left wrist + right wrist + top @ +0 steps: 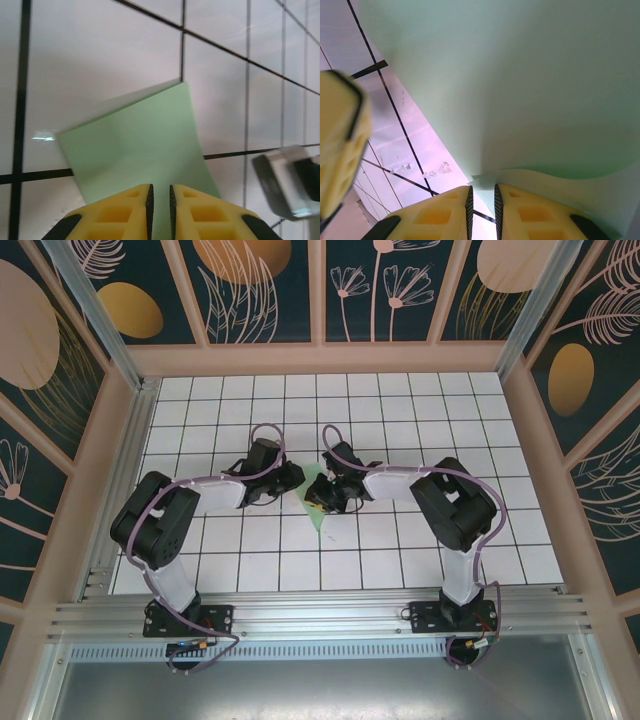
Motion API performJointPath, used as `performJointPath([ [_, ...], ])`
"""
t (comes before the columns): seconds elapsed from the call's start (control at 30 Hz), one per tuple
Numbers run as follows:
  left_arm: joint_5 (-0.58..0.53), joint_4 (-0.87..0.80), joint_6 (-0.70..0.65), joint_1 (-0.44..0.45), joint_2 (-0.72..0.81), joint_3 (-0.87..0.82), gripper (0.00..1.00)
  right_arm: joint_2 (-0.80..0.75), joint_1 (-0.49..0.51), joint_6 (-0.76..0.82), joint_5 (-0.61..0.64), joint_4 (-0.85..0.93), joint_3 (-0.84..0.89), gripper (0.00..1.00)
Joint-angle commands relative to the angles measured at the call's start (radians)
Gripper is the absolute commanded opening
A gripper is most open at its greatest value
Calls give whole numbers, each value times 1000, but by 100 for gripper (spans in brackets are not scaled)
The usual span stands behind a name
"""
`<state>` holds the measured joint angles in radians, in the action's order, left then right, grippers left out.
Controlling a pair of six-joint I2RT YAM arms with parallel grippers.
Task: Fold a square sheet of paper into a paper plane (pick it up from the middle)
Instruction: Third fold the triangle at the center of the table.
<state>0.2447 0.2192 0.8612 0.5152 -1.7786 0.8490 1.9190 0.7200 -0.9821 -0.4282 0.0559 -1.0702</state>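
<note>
here left end effector [160, 194] and right end effector [483, 194] both narrow, neither pinching green paper [135, 145].

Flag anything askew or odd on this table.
The green paper is not lying flat. It bows up off the tiles. Its edge near the right end effector is curled and wavy. Nothing else stands out.
</note>
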Motion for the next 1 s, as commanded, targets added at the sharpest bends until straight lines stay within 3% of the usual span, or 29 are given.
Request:
performJointPath([
  [0.0,-54,-71,-1,-6,-46,20,18,-3,5,16,-16,-17,6,22],
  [0.97,-36,-104,-11,-6,-102,38,13,40,7,28,-36,-56,-22,18],
])
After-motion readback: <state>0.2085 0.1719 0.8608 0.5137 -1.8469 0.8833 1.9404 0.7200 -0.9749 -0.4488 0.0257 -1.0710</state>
